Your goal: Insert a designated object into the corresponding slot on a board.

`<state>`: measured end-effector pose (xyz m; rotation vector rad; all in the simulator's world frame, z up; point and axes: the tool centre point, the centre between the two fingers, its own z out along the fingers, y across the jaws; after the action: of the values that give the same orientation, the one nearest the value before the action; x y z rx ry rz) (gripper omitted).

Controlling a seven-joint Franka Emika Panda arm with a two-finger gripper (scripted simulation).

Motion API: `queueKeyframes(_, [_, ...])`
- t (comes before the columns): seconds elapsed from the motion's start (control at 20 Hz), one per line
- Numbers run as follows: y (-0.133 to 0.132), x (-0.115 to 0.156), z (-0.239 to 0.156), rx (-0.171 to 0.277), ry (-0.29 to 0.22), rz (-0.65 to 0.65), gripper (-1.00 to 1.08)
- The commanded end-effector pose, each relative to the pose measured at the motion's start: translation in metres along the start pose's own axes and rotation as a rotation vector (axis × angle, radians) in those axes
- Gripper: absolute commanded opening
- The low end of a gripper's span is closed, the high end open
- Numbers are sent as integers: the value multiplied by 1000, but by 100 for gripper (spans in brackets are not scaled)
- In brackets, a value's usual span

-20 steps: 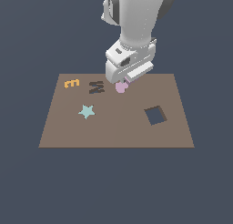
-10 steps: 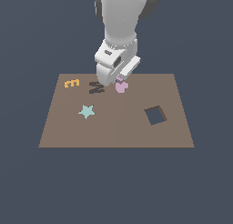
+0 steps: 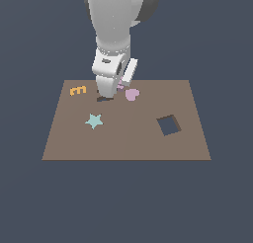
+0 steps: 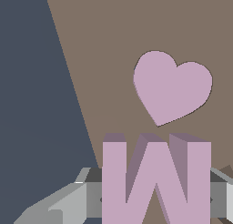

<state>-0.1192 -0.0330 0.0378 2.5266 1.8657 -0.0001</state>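
Observation:
My gripper [image 3: 109, 89] hangs low over the brown board [image 3: 123, 143], shut on the lilac M-shaped block [image 4: 156, 182]. In the wrist view the grey fingers [image 4: 88, 198] press on the block's two sides. From the exterior view only a sliver of the lilac block [image 3: 120, 85] shows behind the hand. The dark slot [image 3: 103, 99] lies behind the gripper in the exterior view, and all but a small dark edge of it is hidden. Whether the block touches the board cannot be told.
A pink heart [image 3: 132, 94] [image 4: 173, 86] lies just to the exterior view's right of the gripper. An orange E-shaped letter [image 3: 77, 90] sits near the board's far left corner, and a teal star [image 3: 94, 121] lies nearer. A square see-through hole [image 3: 169, 125] is at the right.
The arm has carried the lilac block toward the exterior view's left, from beside the heart toward the dark slot, which the hand now mostly hides. The other shapes have not moved.

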Motion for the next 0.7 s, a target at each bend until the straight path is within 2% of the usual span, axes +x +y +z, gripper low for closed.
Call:
queueKeyframes(0.0, [7, -8, -1, -1, 0, -78, -100])
queueKeyframes(0.65, [39, -31, -2, -1, 0, -361, -100])
